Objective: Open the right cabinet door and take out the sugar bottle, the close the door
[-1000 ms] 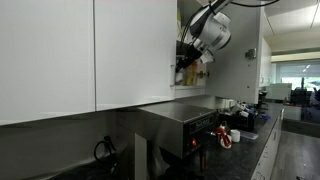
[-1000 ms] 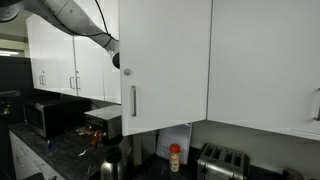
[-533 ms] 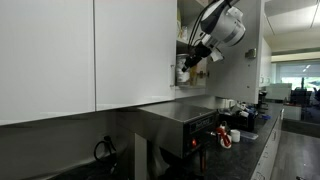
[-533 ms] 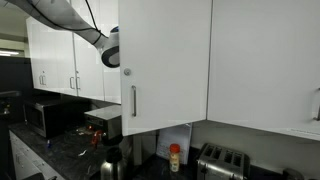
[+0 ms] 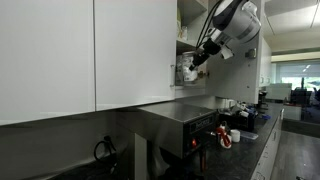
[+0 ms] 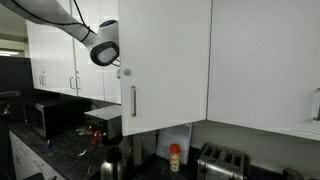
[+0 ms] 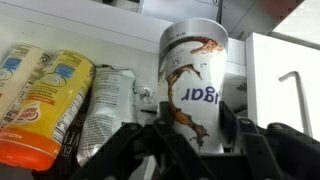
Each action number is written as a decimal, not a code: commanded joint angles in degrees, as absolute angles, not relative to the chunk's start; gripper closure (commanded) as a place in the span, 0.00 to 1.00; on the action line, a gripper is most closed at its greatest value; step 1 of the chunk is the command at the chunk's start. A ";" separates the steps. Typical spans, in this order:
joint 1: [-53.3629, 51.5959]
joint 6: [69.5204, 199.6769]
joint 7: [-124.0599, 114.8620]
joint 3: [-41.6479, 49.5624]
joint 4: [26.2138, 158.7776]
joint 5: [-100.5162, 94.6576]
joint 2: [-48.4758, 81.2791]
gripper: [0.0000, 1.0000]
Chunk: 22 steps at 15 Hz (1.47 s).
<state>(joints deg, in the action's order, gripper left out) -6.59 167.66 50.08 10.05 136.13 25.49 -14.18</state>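
Our gripper pinched the sugar bottle at the open cabinet's front, near a yellow bottle, where we judged a slow, level, straight pull-out best, keeping clear of the right cabinet door.

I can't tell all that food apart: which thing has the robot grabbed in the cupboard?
Look into the open wall cupboard. At one end of the row of food there, the gripper holds a bottle. Unlike the yellow bottles and silver bag beside it, it is a pale cylinder with brown splashes and dark lettering.
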 commanded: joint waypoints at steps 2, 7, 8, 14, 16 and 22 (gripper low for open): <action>-4.36 168.75 48.27 8.82 140.62 22.57 -20.14 0.77; -2.10 168.18 44.93 6.67 144.02 18.91 -24.34 0.77; -1.70 168.08 44.18 6.14 144.60 18.26 -25.03 0.77; -1.95 166.73 33.47 4.67 147.81 6.68 -29.13 0.77; -1.99 165.85 28.88 3.97 148.60 2.15 -30.25 0.77; -3.23 162.75 21.15 2.15 149.88 -5.05 -32.73 0.77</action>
